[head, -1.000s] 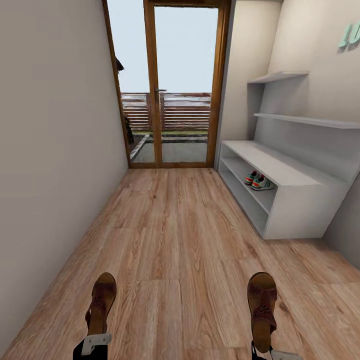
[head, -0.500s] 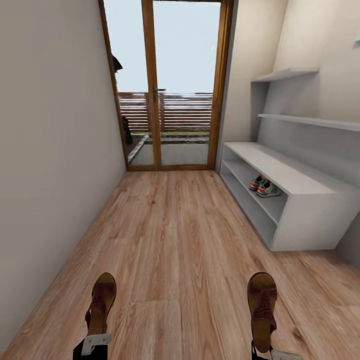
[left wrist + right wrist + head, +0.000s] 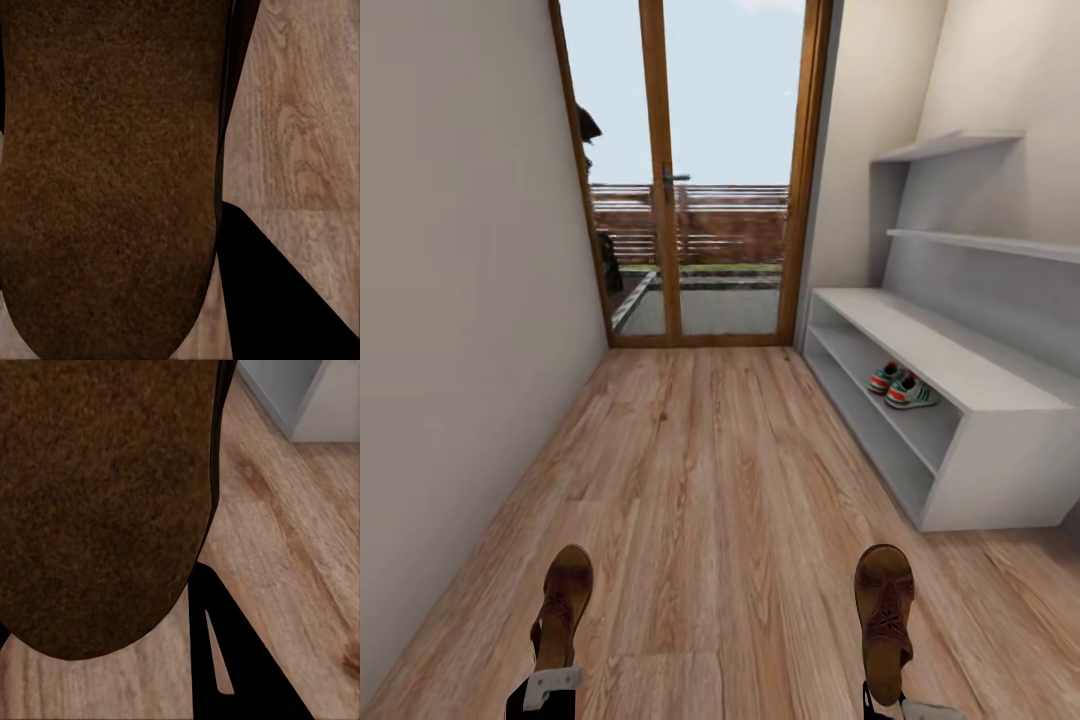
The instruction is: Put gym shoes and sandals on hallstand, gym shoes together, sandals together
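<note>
Down a narrow corridor, each arm carries one dark brown sandal above the wood-plank floor (image 3: 710, 470). The left gripper (image 3: 548, 688) is clamped on the heel end of the left sandal (image 3: 562, 605), whose toe points ahead toward the glass door (image 3: 695, 170). The right gripper (image 3: 900, 706) likewise grips the heel of the right sandal (image 3: 884, 608), its cut-out upper facing up. From the left wrist camera, the rough brown sole of that sandal (image 3: 112, 172) looms close over the planks (image 3: 300, 127); the right wrist camera shows the other sole (image 3: 105, 502) with a corner of the grey rack (image 3: 315, 397) beyond it. Along the right-hand wall stands the light-grey shoe rack (image 3: 1000, 470), well ahead of the right sandal. Both gym shoes (image 3: 900, 386) sit side by side, touching or nearly so, on its upper open shelf, toward the near end. Two stepped wall shelves (image 3: 960, 190) hang above the rack. A wooden fence (image 3: 690, 222) shows through the door.
</note>
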